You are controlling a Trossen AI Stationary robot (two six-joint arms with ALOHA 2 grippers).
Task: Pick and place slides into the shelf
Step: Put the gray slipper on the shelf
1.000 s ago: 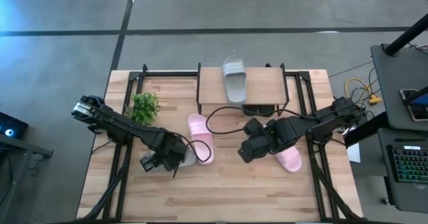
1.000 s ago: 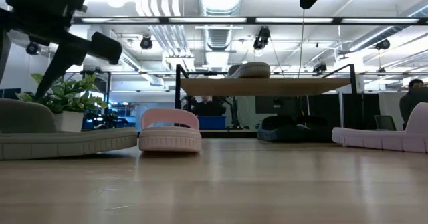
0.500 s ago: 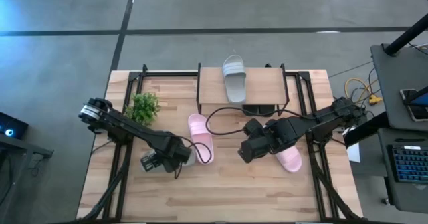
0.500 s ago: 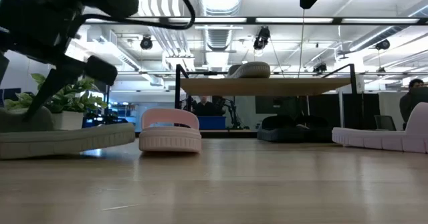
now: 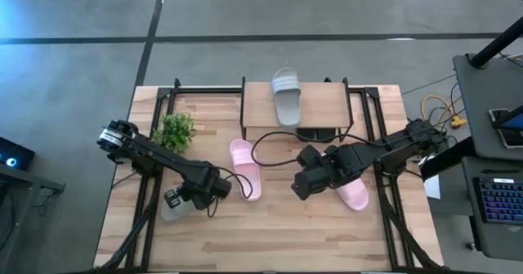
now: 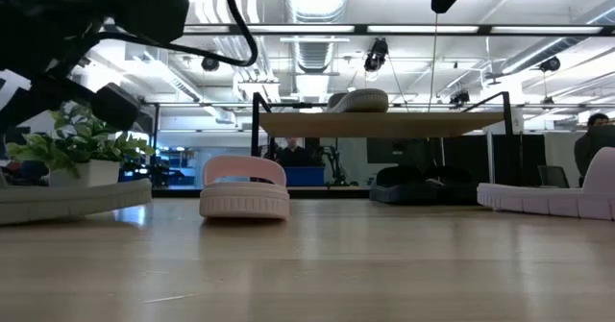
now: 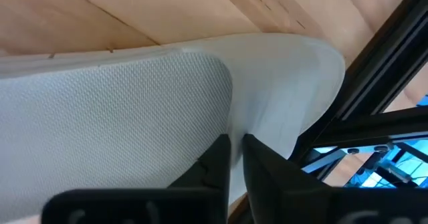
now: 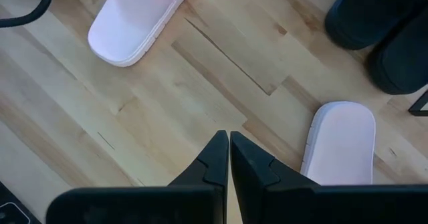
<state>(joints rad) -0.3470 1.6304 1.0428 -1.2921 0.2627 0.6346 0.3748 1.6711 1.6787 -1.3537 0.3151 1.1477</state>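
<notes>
pale wooden plank desk (image 5: 270,233) under a lit, piped ceiling
left claw (image 5: 175,202) pinches the light grey foam slide (image 6: 67,199) near the front-left; right claw (image 5: 301,184) closed, empty, mid-desk; second grey slide (image 5: 286,96) on the shelf (image 5: 327,106).

Count, table and rack:

Pink slides: 2. One (image 5: 245,168) lies near the table's middle, the other (image 5: 353,195) sits partly under the right arm.

Grey slides: 2. One (image 5: 286,96) rests on the shelf (image 5: 323,104) top, the other (image 5: 175,206) lies at the left arm's end.

Black slides: 2 (image 8: 374,23), side by side below the shelf top.

Slides in all: 6.

Shelves: 1.

Potted green plants: 1 (image 5: 174,130).

Robot arms: 2.
</notes>
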